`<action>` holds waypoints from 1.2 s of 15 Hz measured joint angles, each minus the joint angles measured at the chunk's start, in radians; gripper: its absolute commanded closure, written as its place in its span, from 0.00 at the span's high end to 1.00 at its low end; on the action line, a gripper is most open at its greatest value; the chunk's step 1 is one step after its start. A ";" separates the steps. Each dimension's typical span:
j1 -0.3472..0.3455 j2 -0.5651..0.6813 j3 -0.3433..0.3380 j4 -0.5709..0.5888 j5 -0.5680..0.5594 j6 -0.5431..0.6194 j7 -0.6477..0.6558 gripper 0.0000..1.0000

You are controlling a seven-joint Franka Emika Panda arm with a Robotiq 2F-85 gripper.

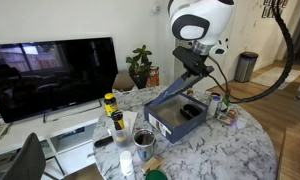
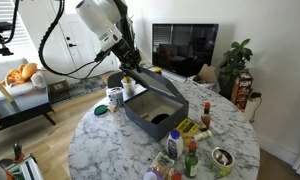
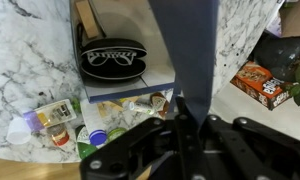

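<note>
**Gripper (image 1: 190, 68) clamping the lid (image 1: 173, 90) of the box (image 1: 185, 122)**

We are seeing the fingers closing on the lid's free edge, so the gripper is gripping the lid and holding it raised. In both exterior views the lid is slanting down from the gripper to where it joins the box. The box is sitting on the marble table (image 1: 245, 150). It is lying below the gripper and a little to one side of it, with its top open.

In the wrist view the lid is running as a dark panel from the top of the picture down between the fingers (image 3: 155, 138). The inside of the box is showing just beside the lid. There we are making out a black oval case (image 3: 112, 58) lying on the box floor, with a wooden piece (image 3: 87, 18) just beside it. The case is sitting well below the gripper and apart from the fingers.

Bottles (image 3: 55, 125) are crowding the table just outside the box wall. An orange pack (image 3: 252, 82) is lying on the other side of the lid. In an exterior view a TV (image 1: 50, 75) and a plant (image 1: 142, 65) are standing beyond the table.
</note>
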 measured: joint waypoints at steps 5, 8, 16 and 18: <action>0.071 0.020 -0.035 -0.053 -0.176 -0.079 0.257 0.01; 0.119 0.044 -0.055 -0.090 -0.296 -0.091 0.412 0.01; 0.160 0.102 -0.062 -0.184 -0.364 -0.148 0.591 0.01; 0.158 0.106 -0.062 -0.204 -0.361 -0.167 0.591 0.01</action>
